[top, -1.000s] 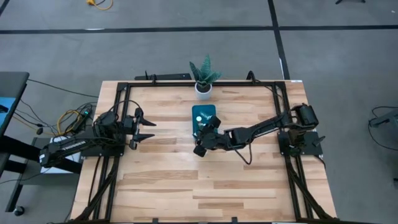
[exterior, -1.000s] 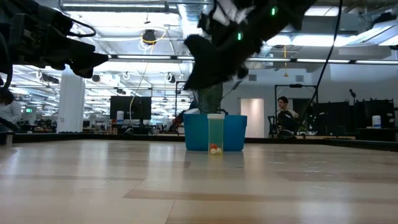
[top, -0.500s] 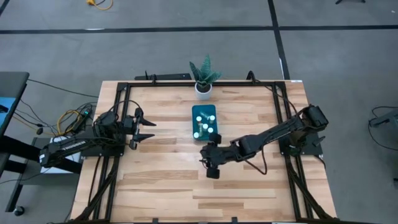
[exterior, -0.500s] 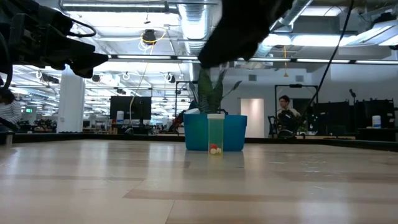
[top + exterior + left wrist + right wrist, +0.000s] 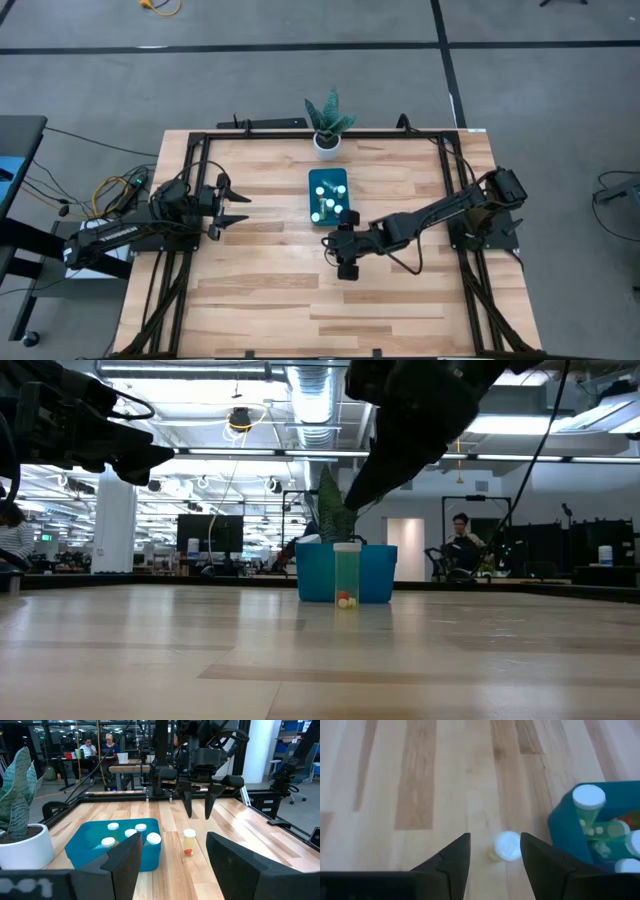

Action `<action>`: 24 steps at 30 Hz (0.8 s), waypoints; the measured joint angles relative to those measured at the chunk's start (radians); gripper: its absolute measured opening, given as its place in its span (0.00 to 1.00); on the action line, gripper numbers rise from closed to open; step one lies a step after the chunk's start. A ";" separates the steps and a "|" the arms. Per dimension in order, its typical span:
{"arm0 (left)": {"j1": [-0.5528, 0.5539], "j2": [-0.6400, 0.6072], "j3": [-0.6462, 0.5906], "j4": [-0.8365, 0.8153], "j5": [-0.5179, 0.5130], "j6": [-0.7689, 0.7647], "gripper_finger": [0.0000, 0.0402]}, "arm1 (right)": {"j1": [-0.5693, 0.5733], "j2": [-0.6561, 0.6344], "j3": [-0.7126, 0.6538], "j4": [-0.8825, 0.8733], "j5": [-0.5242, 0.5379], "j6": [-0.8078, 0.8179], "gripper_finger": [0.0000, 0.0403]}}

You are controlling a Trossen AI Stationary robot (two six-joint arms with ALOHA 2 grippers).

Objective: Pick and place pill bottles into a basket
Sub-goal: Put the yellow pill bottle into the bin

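Observation:
The teal basket (image 5: 328,196) sits at the table's middle with several white-capped pill bottles (image 5: 131,833) in it. One small clear pill bottle with a white cap (image 5: 189,841) stands upright on its base just beyond the basket's near end; it also shows in the low view (image 5: 347,574). My right gripper (image 5: 198,811) hangs open above this bottle, pointing down; the bottle's cap (image 5: 508,845) shows between its fingers, well below them. My left gripper (image 5: 236,208) is open and empty over the table's left side.
A white pot with a green spiky plant (image 5: 327,138) stands behind the basket at the far edge. Black frame rails (image 5: 190,200) run along the table's sides. Bare wood (image 5: 270,300) lies near and to the left. People sit in the room beyond.
My right gripper has gone from over the basket's near end toward the table's near edge, and is still moving slowly above the bottle that stands on the table. The bottle and the basket have stayed where they were.

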 joint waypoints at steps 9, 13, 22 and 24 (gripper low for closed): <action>0.000 0.000 0.000 0.000 -0.001 0.000 0.53 | -0.012 0.027 0.001 0.017 -0.004 -0.034 0.51; 0.000 0.000 0.000 0.000 -0.001 0.000 0.53 | -0.012 0.067 0.006 0.033 -0.022 -0.035 0.55; 0.000 0.000 0.000 0.000 -0.001 0.000 0.53 | -0.019 0.084 0.011 0.032 0.030 -0.044 0.56; 0.000 0.000 0.000 0.000 -0.001 0.000 0.53 | -0.025 0.084 0.011 0.031 0.029 -0.044 0.56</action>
